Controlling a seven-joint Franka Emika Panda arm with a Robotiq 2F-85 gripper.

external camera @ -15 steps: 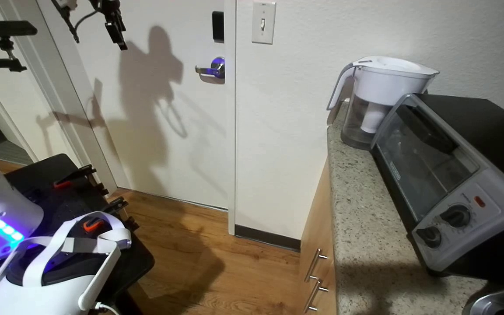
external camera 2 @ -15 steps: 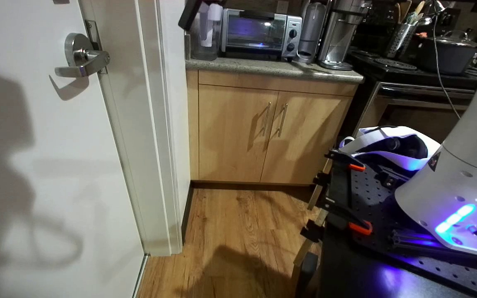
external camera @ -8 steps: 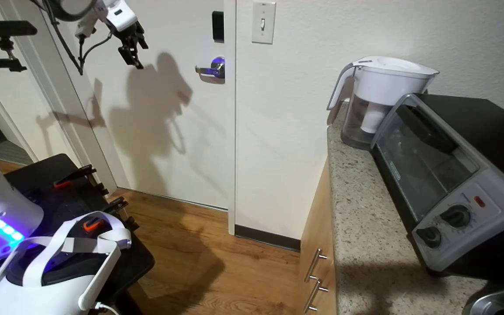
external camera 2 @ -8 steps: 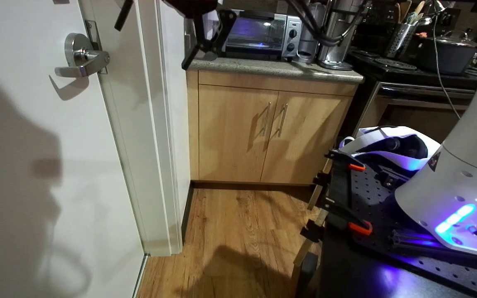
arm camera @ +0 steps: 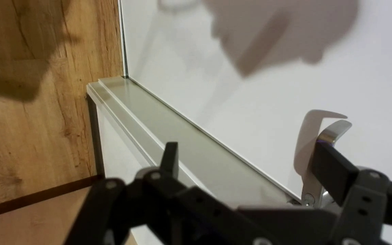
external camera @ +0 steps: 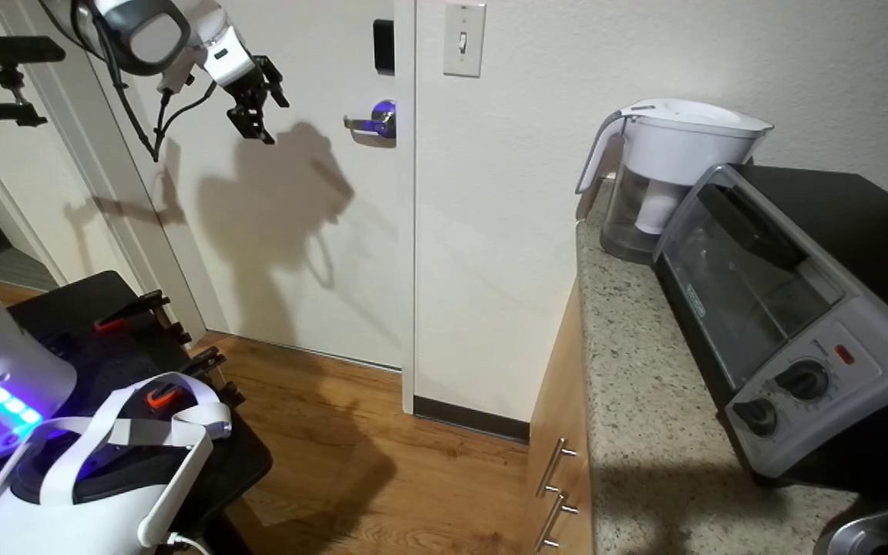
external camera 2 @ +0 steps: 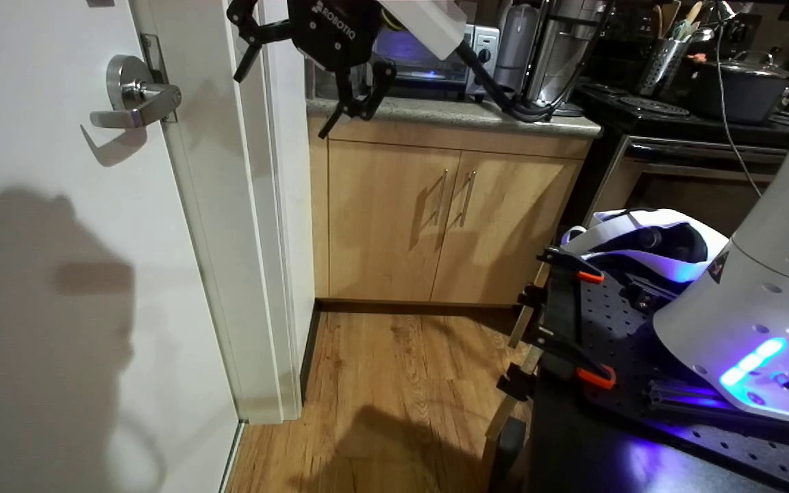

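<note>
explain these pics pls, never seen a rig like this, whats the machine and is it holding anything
This is a robot arm ending in a two-fingered gripper. Two views are taken from outside the robot; the third, from its wrist, looks past the black fingers. The gripper is open and holds nothing; it hangs near the door handle, not touching it. On the countertop stand a water pitcher and a toaster oven; a white headset lies on the black table beside the arm.
</note>
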